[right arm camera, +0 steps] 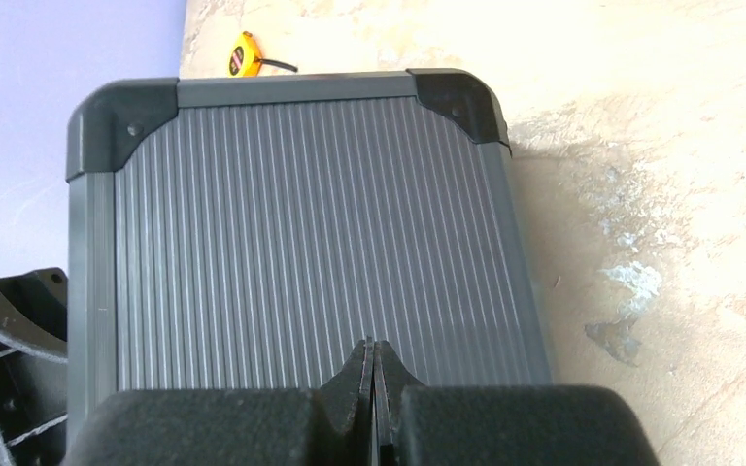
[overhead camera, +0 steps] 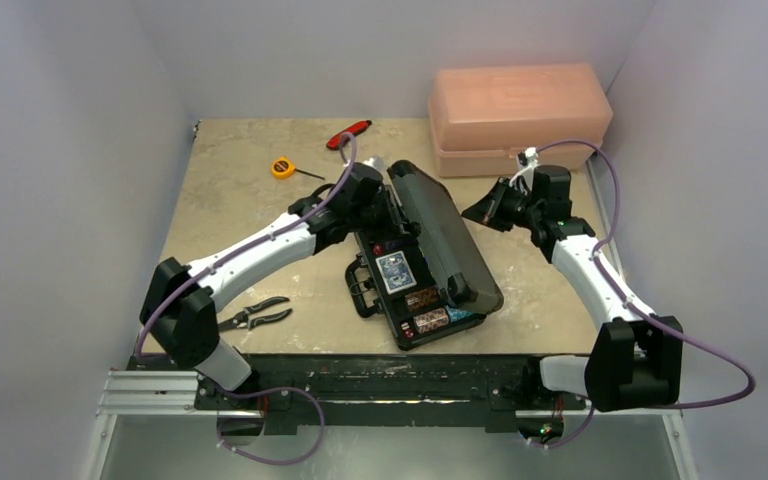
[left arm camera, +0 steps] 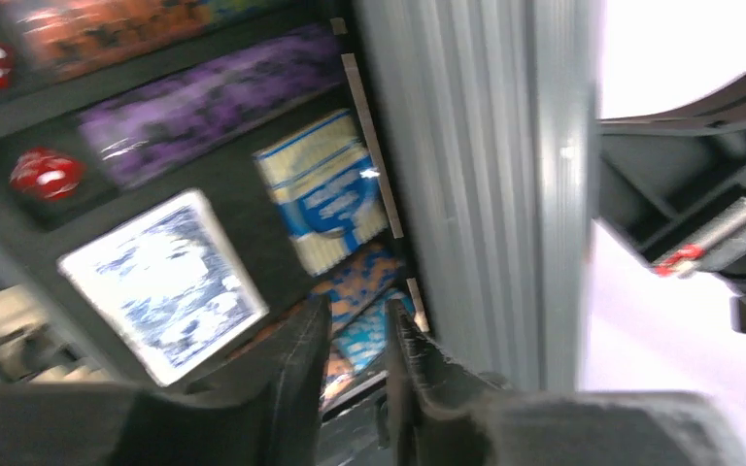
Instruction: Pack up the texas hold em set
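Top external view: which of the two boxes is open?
The black ribbed case in the middle: partly open, a blue card deck and chip rolls show inside. The pink plastic box behind is shut.

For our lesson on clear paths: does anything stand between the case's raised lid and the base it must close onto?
Yes. The left gripper hangs over the far end of the base, inside the swing of the lid. The right gripper faces the lid's outer side, not in that path.
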You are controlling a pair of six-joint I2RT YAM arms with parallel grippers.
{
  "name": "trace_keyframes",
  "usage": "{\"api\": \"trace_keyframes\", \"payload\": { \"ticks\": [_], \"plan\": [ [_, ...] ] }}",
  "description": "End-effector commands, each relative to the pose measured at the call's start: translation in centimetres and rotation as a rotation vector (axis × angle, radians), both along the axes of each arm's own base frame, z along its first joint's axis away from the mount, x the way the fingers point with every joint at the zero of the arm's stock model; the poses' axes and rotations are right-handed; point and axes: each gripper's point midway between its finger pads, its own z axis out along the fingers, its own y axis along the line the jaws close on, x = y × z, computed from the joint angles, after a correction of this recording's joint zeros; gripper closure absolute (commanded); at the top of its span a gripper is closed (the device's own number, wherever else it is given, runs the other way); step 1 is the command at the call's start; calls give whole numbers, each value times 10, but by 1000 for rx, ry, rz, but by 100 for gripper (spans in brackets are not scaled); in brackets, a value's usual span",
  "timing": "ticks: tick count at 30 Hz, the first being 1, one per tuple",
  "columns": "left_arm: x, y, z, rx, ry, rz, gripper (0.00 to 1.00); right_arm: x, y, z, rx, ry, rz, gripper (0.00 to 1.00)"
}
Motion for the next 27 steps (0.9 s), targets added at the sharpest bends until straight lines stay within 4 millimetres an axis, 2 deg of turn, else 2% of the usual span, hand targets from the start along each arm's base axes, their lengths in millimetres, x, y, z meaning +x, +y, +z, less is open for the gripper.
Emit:
{"api": "trace_keyframes", "payload": {
  "ticks": [1,3,6,9,12,17,27],
  "plan": [
    [-7,65,-25,157,7,125,60,0,0,29,-11,-82,4,100],
    [-17,87,-42,177,28,154,45,0,0,30,-9,-87,6,100],
    [-29,123,-61,238,23,226,33,-1,1,28,-7,-85,8,100],
    [-39,153,-69,292,11,287,28,-2,3,28,6,-87,16,100],
    [-45,172,-67,335,-6,319,27,-2,5,33,15,-98,23,100],
    [-48,187,-59,382,-60,321,27,-4,8,43,16,-122,28,100],
    [-54,198,-55,360,-155,315,28,-9,16,50,8,-149,58,100]
  ]
}}
